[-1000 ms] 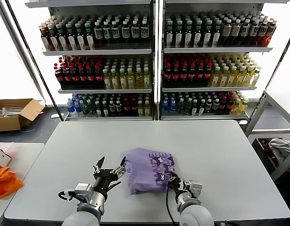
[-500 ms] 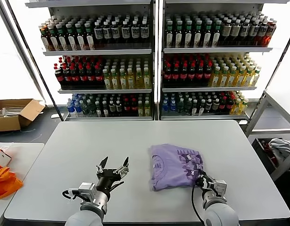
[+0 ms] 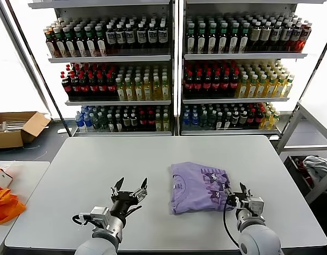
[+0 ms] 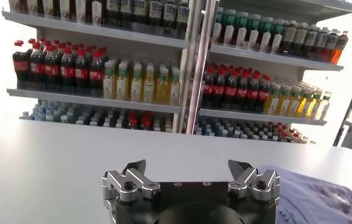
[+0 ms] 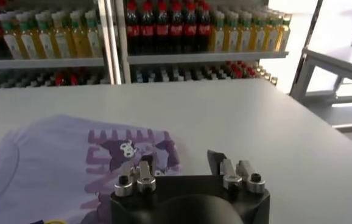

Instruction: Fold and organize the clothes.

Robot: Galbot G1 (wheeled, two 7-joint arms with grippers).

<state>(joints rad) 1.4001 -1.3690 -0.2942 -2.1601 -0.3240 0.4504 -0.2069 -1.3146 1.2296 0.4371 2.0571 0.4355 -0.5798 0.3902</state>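
now that it has let go, right hand (image 3: 236, 192) sits beside t-shirt (image 3: 198, 186).

T-shirt (image 4: 322, 198) cut off by frame edge, bottle labels (image 3: 126, 34) unreadable

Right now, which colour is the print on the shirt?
Darker purple on the lavender shirt; the right wrist view shows it best.

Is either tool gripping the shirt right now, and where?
No. The left tool and right tool are both open and empty; the folded lavender T-shirt lies free on the table.
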